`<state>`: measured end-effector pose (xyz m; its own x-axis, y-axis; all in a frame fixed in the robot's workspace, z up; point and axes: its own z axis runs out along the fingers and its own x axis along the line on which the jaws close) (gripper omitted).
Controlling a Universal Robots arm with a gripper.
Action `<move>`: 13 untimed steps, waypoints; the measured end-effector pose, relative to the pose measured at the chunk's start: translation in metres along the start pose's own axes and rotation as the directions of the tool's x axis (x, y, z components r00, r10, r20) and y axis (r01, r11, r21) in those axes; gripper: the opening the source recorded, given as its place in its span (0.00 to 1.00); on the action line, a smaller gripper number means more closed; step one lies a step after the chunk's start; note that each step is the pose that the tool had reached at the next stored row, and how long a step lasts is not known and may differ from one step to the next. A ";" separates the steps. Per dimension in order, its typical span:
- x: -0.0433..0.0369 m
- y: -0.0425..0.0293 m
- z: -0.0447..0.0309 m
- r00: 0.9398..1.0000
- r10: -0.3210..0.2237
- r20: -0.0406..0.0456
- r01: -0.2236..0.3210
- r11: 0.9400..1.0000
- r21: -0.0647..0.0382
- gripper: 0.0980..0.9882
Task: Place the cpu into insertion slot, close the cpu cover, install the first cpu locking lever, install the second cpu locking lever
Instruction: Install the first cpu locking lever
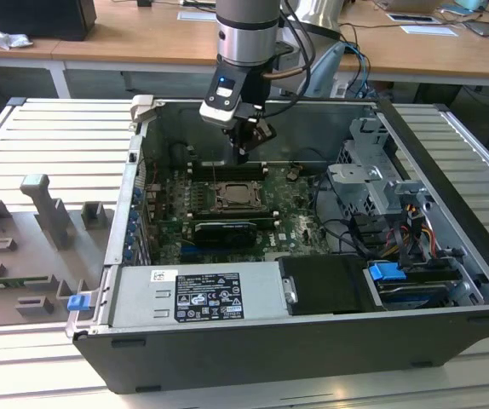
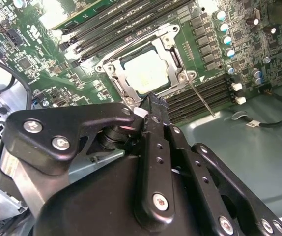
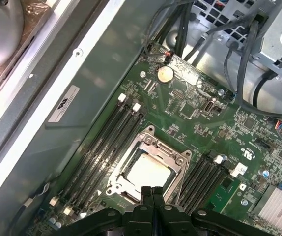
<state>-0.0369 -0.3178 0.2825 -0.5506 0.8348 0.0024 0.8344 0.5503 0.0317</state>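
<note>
One cpu point(image 3: 148, 172) lies flat in the insertion slot point(image 2: 176, 58), its pale metal face up. The cpu cover point(image 3: 153, 146) is down over the slot, so the chip's face shows through the cover's square cut-out in both wrist views. In the second wrist view a thin metal lever point(image 2: 202, 96) stands out from one corner of the cover and crosses the nearest memory slots point(image 2: 200, 91) at an angle. More memory slots point(image 3: 106, 145) run along the opposite side of the socket.

The claw point(image 3: 152, 191) is clenched, its two black fingers pressed together with nothing between them. In the exterior view the claw point(image 1: 243, 155) hangs from the arm inside the open computer case point(image 1: 449, 213), above the green board and just beyond the socket.

On the board, a round coin battery point(image 3: 166, 73) sits well apart from the socket, and a long black card point(image 1: 223, 230) lies just beside the socket on its near side. A grey power supply point(image 1: 202, 294) fills the case's front. The case rests on a slatted metal worktop point(image 1: 40, 128), with grey fixtures point(image 1: 48, 209) on the exterior view's left.
</note>
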 end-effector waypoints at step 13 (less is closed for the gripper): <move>0.0000 0.0000 0.0000 0.993 -0.115 -0.004 0.115 0.993 0.000 0.01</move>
<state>-0.0370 -0.3178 0.2825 -0.6428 0.7660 0.0025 0.7657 0.6424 0.0318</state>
